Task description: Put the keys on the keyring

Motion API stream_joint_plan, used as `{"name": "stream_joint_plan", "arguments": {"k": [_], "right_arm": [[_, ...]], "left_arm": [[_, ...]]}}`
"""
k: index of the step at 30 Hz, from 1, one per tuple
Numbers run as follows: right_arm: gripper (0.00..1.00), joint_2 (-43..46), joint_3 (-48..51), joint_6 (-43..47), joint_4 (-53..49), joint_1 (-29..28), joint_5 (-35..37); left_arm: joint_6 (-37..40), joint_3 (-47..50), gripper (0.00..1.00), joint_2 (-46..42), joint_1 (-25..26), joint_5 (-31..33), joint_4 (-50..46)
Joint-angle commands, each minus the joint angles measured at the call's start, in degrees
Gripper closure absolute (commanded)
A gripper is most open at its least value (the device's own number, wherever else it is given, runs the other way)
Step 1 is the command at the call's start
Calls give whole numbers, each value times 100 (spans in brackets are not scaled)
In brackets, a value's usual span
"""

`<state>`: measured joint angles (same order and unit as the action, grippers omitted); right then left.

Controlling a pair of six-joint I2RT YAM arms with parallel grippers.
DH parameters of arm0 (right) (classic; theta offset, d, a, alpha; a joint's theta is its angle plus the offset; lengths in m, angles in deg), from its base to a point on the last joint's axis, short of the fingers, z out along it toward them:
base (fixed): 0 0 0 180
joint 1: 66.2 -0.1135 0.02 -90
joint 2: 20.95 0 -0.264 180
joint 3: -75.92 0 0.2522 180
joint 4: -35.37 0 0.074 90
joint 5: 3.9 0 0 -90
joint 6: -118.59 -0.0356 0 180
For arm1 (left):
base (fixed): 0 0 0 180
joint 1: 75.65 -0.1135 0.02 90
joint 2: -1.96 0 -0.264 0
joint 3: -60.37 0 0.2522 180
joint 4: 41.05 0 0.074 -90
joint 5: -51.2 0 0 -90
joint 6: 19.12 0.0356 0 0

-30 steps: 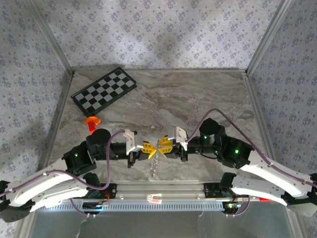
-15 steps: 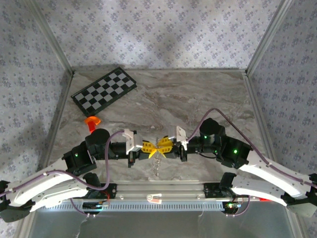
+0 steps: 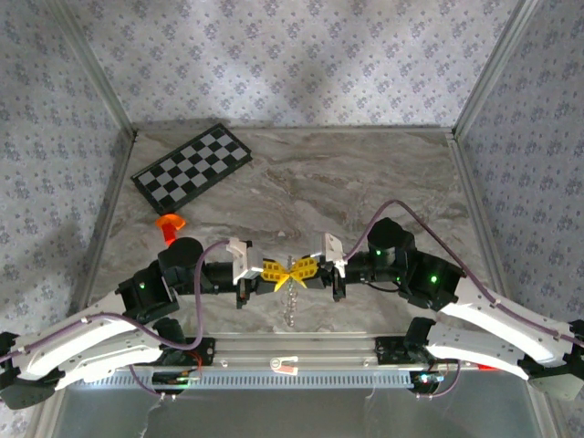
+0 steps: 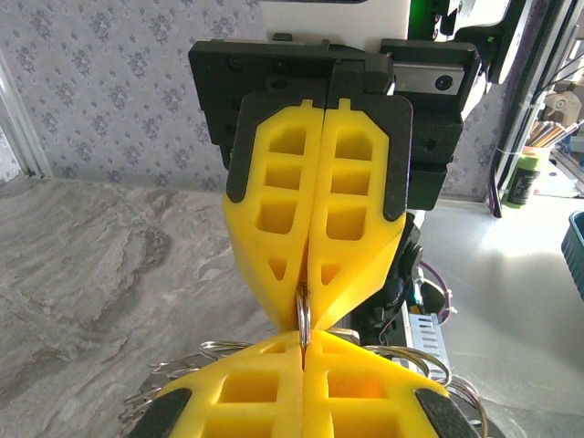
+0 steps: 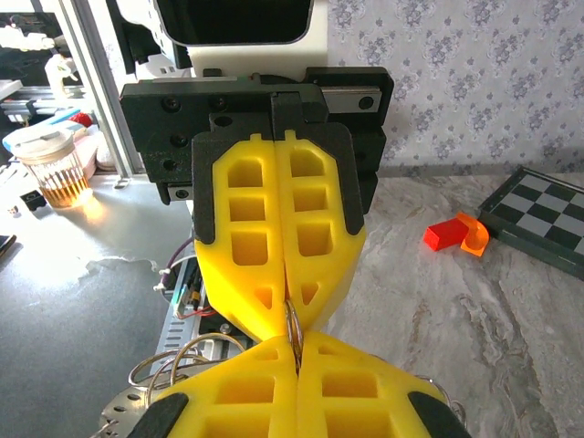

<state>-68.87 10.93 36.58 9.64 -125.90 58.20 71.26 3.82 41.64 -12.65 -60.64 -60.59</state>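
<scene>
**Stage of the task.** The left claw (image 3: 274, 271) and the right claw (image 3: 307, 268), both with yellow ribbed plastic fingers, meet tip to tip at 6 o'clock on the worktop, just above the near edge. Each claw is clenched on the thin silvery metal keyring (image 3: 290, 306), which is held between them and raised off the surface. A chain of silvery wire rings dangles below the two tips.

From the left wrist, the ring's wire (image 4: 302, 321) is pinched edge-on in the seam of both pairs of fingers. The right wrist shows the same wire (image 5: 292, 321), with loose silver loops hanging at 8 o'clock.

The ring appears to be secured from both sides, as it would be for spreading or steadying it. Whether the small key with the pale mint-green plastic head already sits among the hanging rings is too fine to tell. On this evidence the threading is best judged as unconfirmed, with the setting-down yet to come.

**Surface and room.** The worktop (image 3: 365, 182) is a grey-brown marbled slab. A black-and-white checkerboard (image 3: 192, 167) lies at 10 o'clock. A small orange plastic piece (image 3: 169, 222) lies at 9 o'clock, well apart from the claws. Pale wallpaper with a small floral repeat (image 3: 292, 55) closes the back and both sides, framed by slanting aluminium posts (image 3: 91, 82). A metal rail (image 3: 292, 347) runs along the near edge between the arm bases.
</scene>
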Motion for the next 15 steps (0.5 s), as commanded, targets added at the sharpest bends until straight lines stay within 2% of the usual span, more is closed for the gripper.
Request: {"name": "stream_joint_plan", "arguments": {"k": [1,15], "right_arm": [[100,33,5,136,-92,20,52],[100,-109,-480,540,-1086,-2,151]], "left_arm": [[4,-45,100,-101,0,-41,208],[155,-141,100,-145,3,284,-331]]}}
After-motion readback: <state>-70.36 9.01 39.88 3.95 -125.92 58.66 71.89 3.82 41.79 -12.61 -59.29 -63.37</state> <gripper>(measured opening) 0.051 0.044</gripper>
